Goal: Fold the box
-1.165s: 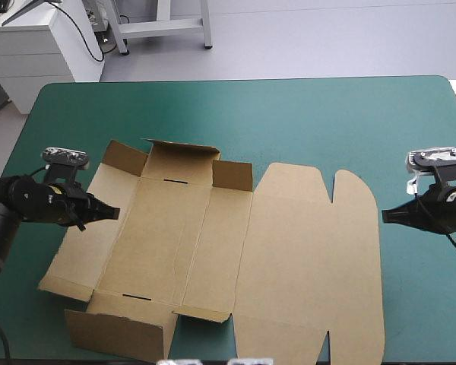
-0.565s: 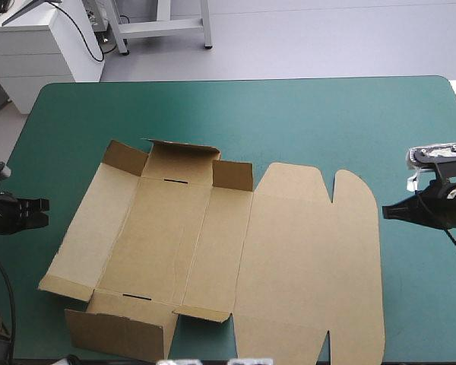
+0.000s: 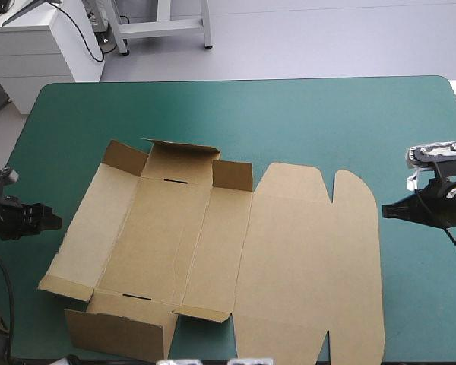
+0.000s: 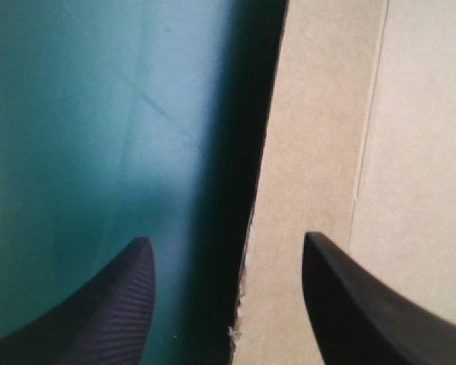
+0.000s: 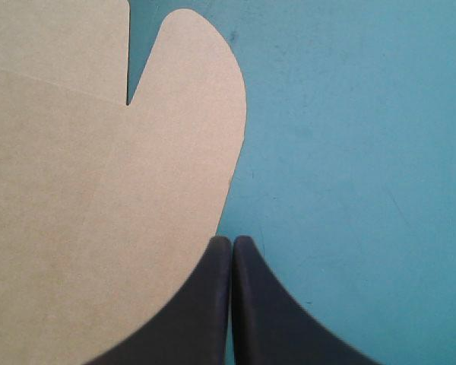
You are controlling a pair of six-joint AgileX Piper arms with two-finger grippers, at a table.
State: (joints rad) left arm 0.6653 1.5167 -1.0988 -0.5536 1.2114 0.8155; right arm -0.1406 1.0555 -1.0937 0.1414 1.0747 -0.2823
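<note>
The brown box (image 3: 289, 251) lies on the tabletop (image 3: 304, 122), with walls raised at its left end. The left gripper (image 3: 53, 220), fingers spread, is near its left edge. The right gripper (image 3: 385, 214), pressed together, is just beside its right edge.

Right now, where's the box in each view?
High view: the box lies mid-table, left-end walls raised.
Left wrist view: its left edge runs between the open left gripper.
Right wrist view: its rounded flap lies ahead of the shut right gripper.
Shared landmark: teal-green cover beside the board's edge.
</note>
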